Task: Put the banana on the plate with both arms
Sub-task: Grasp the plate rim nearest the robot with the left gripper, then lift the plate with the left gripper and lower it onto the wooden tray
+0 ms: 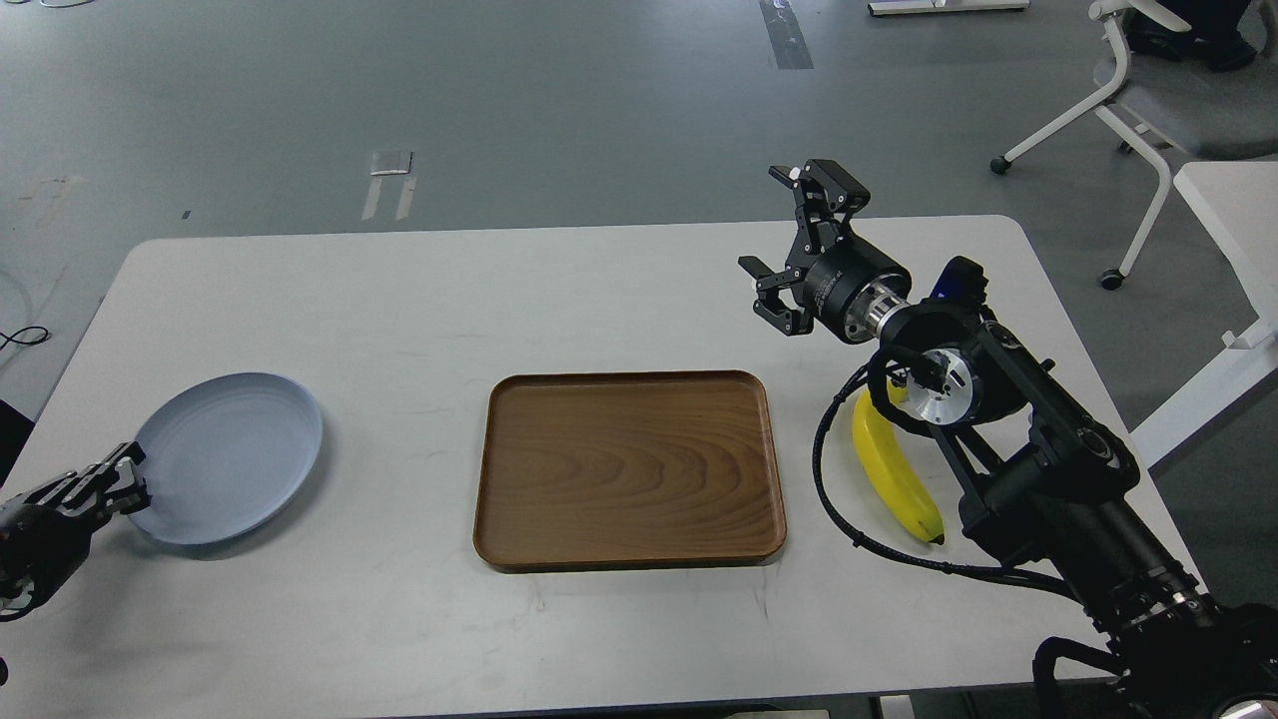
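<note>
1. Banana (892, 469) lies on the table (399, 300) right of the tray (629, 469), long axis running away, dark tip nearest; smooth bright yellow.
2. Right gripper (784, 235) gapes wide, empty, above the table.
3. Left gripper (128, 481) pinches the plate (235, 449) rim.

Two black jointed arms (1048, 439) carry silver wrist rings, looping black cables and claw-like black jaws.
</note>
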Motion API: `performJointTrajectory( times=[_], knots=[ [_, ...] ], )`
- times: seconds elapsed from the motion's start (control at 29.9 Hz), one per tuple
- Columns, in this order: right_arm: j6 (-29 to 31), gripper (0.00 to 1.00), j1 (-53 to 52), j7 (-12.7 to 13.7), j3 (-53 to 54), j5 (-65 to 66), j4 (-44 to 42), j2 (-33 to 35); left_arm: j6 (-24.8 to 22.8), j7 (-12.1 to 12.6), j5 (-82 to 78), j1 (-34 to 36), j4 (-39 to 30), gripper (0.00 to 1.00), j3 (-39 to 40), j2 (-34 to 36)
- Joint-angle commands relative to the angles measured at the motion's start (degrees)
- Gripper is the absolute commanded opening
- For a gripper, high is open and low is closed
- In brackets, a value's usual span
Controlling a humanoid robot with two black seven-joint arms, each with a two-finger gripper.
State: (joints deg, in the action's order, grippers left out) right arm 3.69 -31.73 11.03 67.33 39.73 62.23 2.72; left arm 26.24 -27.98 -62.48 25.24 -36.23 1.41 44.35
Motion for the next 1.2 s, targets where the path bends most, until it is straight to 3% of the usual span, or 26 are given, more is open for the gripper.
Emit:
performJointTrajectory(
  times=[0.0,0.2,0.33,0.4,0.57,0.9,1.17],
  knots=[
    [-0.1,1.00,-0.1,0.0,0.1,0.0,0.0,0.0,-0.3,0.0,-0.2,0.8,-1.0,0.00,0.2,0.5],
    [-0.5,1.00,-0.9,-0.1,0.9,0.0,0.3,0.0,-3.1,0.0,-0.2,6.5,-3.5,0.00,0.1,0.7],
    [-0.9,1.00,-1.8,-0.1,1.2,0.0,0.3,0.3,-12.8,0.0,-0.4,13.9,-8.0,0.00,0.0,0.0],
    [-1.2,1.00,-1.9,-0.1,1.6,0.0,0.3,0.3,-15.3,0.0,-0.4,16.7,-11.4,0.00,0.0,-0.1],
    [-1.3,1.00,-2.7,-0.1,2.2,-0.1,0.3,0.3,-15.6,0.0,-2.8,19.1,-15.8,0.00,-0.1,-2.5],
    [-1.2,1.00,-2.9,-0.1,3.7,-0.1,0.3,0.6,-14.3,0.0,-11.4,19.6,-15.1,0.00,-0.1,-14.8],
    [-1.2,1.00,-3.0,-0.1,3.8,-0.2,0.2,0.6,-14.2,0.0,-11.5,21.0,-15.3,0.00,-0.1,-18.8]
  ],
)
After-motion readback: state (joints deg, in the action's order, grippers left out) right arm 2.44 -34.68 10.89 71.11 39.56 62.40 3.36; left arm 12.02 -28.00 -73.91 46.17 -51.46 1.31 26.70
